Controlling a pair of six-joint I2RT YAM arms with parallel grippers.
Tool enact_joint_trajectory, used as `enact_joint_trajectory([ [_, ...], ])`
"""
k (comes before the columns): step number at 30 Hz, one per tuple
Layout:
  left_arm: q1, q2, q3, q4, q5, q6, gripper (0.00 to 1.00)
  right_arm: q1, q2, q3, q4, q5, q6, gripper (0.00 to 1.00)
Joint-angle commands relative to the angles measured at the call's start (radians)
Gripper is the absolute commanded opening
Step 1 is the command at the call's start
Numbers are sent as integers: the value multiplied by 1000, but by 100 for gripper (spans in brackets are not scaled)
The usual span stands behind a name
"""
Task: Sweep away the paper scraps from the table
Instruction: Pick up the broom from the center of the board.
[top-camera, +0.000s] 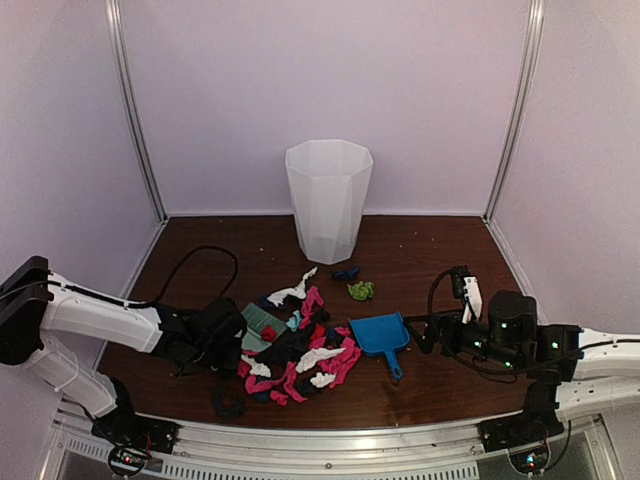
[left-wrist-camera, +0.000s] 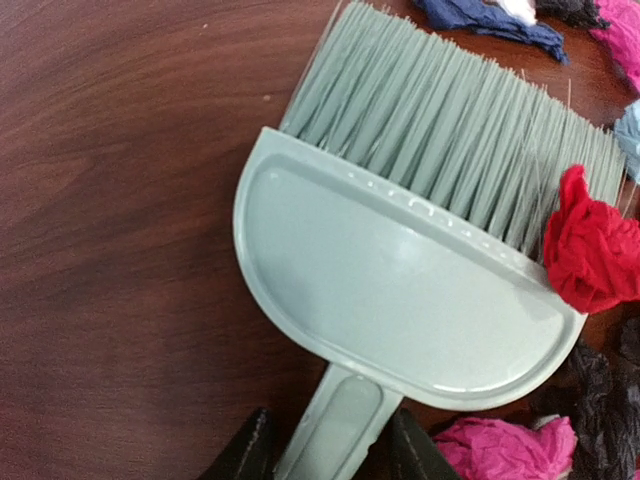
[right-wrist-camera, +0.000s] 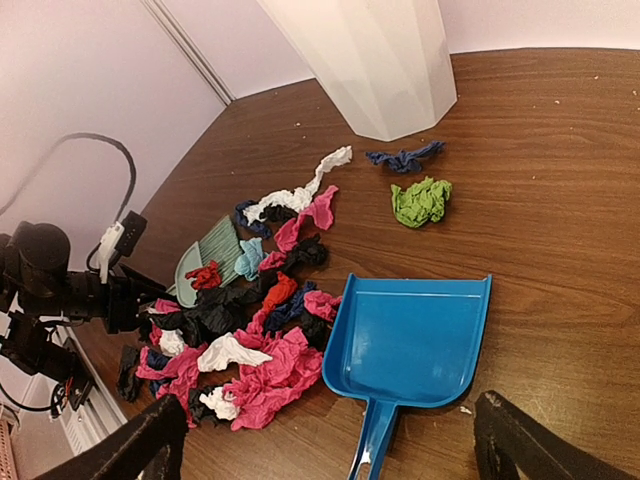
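The paper scraps (top-camera: 300, 360) lie heaped on the table (top-camera: 440, 260) between the arms: pink, white, black, navy and red. They also show in the right wrist view (right-wrist-camera: 270, 370). A green wad (top-camera: 361, 290) and a navy strip (top-camera: 346, 272) lie apart, farther back. A mint-green brush (left-wrist-camera: 400, 290) lies flat at the pile's left edge with a red wad (left-wrist-camera: 590, 250) on its bristles. My left gripper (left-wrist-camera: 330, 450) is open with a finger on each side of the brush handle. My right gripper (right-wrist-camera: 330, 455) is wide open above the table just to the right of the blue dustpan (right-wrist-camera: 415, 335).
A tall white bin (top-camera: 328, 200) stands at the back centre. A lone black scrap (top-camera: 228, 403) lies near the front rail (top-camera: 330, 430). A black cable (top-camera: 200, 255) loops over the table's back left. Pale walls close off three sides.
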Motion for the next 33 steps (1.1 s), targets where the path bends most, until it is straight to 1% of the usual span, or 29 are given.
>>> enact_joint_trajectory([
  [1,-8,8,9,-30,-43,-37,34,10,-12,22,13,-3,-17,100],
  [4,-7,4,9,-47,-60,-43,26,9,-11,22,15,-5,-17,100],
  [6,-8,-5,12,-76,-77,-47,23,10,-9,22,18,-8,-17,100],
  [11,-8,-49,-2,-97,-89,-62,22,11,-3,20,27,-18,-17,100],
  [12,-8,-54,-3,-96,-88,-64,24,11,-1,21,29,-20,-16,100],
  [13,-8,-55,-2,-95,-87,-65,28,10,1,21,30,-22,-16,100],
  [16,-8,-44,-1,-84,-90,-66,49,11,6,21,29,-27,-17,100],
  [17,-8,-40,-3,-76,-89,-64,52,11,6,21,29,-27,-17,100],
  [20,-7,-19,0,-49,-83,-48,55,11,10,19,29,-28,-16,100],
  [23,-8,6,10,-35,-84,-36,53,11,13,19,30,-32,-17,100],
  [28,-3,44,13,-25,-100,-31,46,13,14,18,29,-35,-18,100],
  [30,2,59,10,-12,-95,-22,42,13,13,18,29,-34,-16,100],
  [33,5,74,9,-3,-98,-19,33,13,11,15,29,-37,-14,100],
])
